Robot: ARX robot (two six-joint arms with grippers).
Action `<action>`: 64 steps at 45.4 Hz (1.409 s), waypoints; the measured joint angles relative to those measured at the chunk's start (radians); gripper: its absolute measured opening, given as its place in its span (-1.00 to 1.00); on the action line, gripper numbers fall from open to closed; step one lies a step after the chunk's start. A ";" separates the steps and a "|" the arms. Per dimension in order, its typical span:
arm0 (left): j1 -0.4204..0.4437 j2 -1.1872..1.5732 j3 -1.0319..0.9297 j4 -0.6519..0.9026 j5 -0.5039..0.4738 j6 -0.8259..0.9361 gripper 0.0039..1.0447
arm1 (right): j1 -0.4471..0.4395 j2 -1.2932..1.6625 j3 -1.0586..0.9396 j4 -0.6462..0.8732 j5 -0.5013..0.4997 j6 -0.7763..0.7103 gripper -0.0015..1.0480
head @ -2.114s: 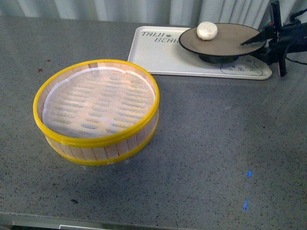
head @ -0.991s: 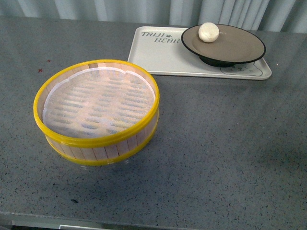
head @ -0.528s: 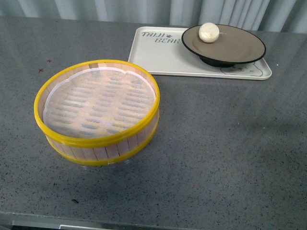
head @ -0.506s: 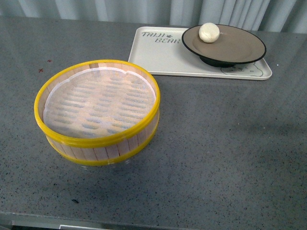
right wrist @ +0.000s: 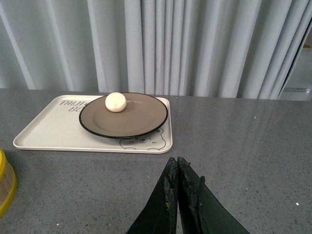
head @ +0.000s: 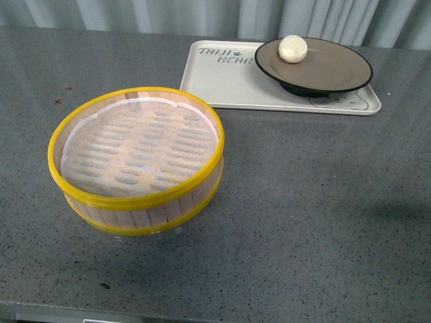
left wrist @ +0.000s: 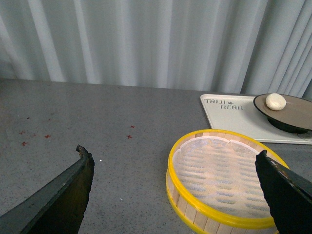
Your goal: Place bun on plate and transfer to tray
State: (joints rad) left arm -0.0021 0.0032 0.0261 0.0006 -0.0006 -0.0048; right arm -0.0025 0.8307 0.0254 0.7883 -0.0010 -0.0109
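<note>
Bun [head: 293,48] on plate [head: 337,67], plate on tray [head: 229,84]; steamer basket [head: 137,161] w/ paper liner only; left gripper [left wrist: 170,195] wide, right gripper [right wrist: 176,168] closed, empty

A test bench: bare grey countertop [head: 303,202] before plain grey curtains [right wrist: 170,44].

The bun [head: 293,48] is a small cream-white ball sitting on the plate [head: 323,67], off toward its far left edge. The plate's tan inside with a black rim, sitting flat on the right half of the tray [head: 222,84]. The tray's a cream rectangle with rounded corners and "TAIJI BEAR" lettering, lying at the far right of the surface [head: 303,188].
</note>
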 joint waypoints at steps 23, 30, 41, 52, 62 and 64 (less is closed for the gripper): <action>0.000 0.000 0.000 0.000 0.000 0.000 0.88 | 0.000 -0.338 -0.020 -0.301 0.000 0.000 -0.97; 0.000 0.000 0.000 0.000 0.000 0.000 0.88 | 0.000 -0.418 -0.020 -0.375 0.000 0.000 -0.97; 0.000 0.000 0.000 0.000 0.000 0.000 0.88 | 0.000 -0.515 -0.020 -0.470 0.000 0.000 -0.97; 0.000 0.000 0.000 0.000 0.000 0.000 0.88 | 0.000 -0.592 -0.020 -0.547 0.000 0.000 -0.97; 0.000 0.000 0.000 0.000 0.000 0.000 0.88 | 0.000 -0.651 -0.020 -0.605 0.000 0.000 -0.97; 0.000 0.000 0.000 0.000 0.000 0.000 0.88 | 0.000 -0.673 -0.020 -0.629 0.000 0.000 -0.97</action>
State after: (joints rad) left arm -0.0021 0.0032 0.0261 0.0006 -0.0006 -0.0048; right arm -0.0025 0.1577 0.0051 0.1596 -0.0013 -0.0109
